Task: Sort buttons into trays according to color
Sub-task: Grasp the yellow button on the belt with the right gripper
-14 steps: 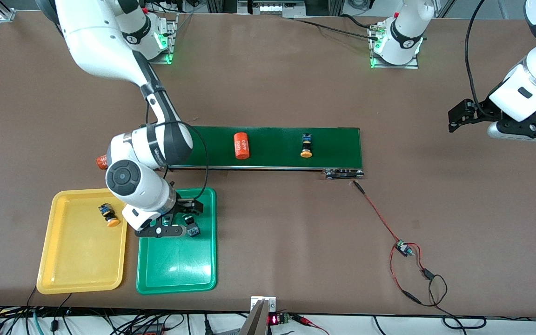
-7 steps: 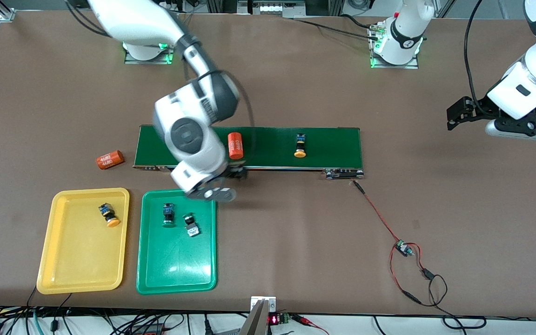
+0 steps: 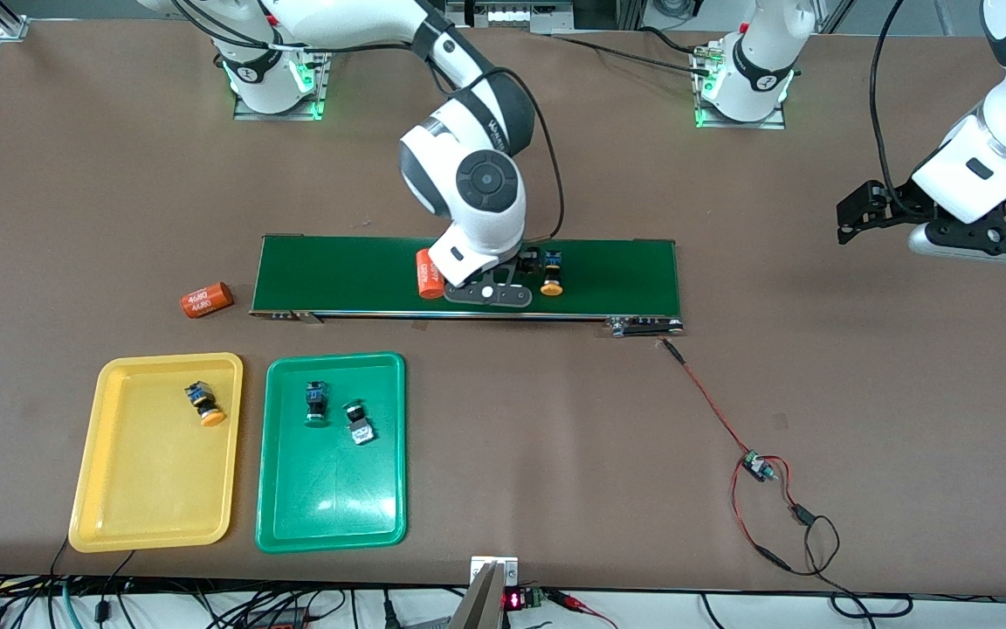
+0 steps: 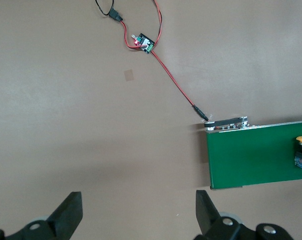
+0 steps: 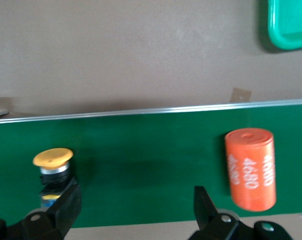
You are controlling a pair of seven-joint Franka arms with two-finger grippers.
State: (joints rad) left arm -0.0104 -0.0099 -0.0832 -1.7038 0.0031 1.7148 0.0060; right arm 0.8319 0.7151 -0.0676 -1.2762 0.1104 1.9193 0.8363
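Observation:
My right gripper (image 3: pixel 512 269) is open and empty over the dark-green belt (image 3: pixel 337 275), between an orange-capped button (image 3: pixel 551 272) and an orange cylinder (image 3: pixel 427 273). In the right wrist view the button (image 5: pixel 53 165) sits by one finger and the cylinder (image 5: pixel 250 168) lies outside the other finger. The yellow tray (image 3: pixel 119 507) holds one orange-capped button (image 3: pixel 204 404). The green tray (image 3: pixel 333 507) holds two green-capped buttons (image 3: pixel 316 404) (image 3: pixel 359 423). My left gripper (image 3: pixel 857 214) is open and empty, waiting high over the bare table at the left arm's end.
A second orange cylinder (image 3: pixel 206 300) lies on the table beside the belt's end toward the right arm. A small circuit board (image 3: pixel 758 467) on red-black wires lies nearer the front camera toward the left arm's end; it shows in the left wrist view (image 4: pixel 145 43).
My right gripper left the green tray, where a green-capped button now lies, and swung up over the belt beside the orange-capped button. The belt's cylinder and button drifted toward the right arm's end.

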